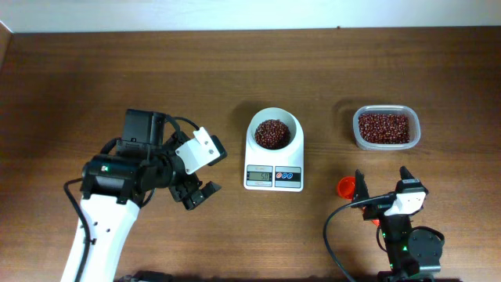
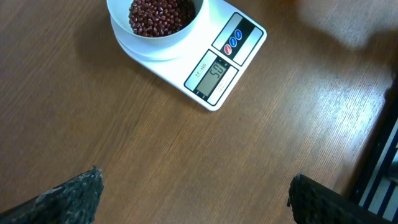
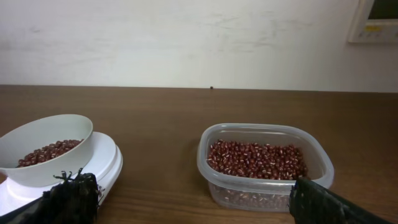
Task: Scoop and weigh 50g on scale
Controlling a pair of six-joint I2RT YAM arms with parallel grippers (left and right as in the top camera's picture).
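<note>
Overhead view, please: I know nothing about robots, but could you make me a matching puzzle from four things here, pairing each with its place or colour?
Things:
1. white bowl
2. clear tub
3. small orange object
4. buttons

Places or colours:
A. blue and red
B. on the scale, with beans inside
C. below the clear tub in the picture, lying on its own
D. right of the scale, apart from it

Pairs: 1-B; 2-D; 3-C; 4-A.
</note>
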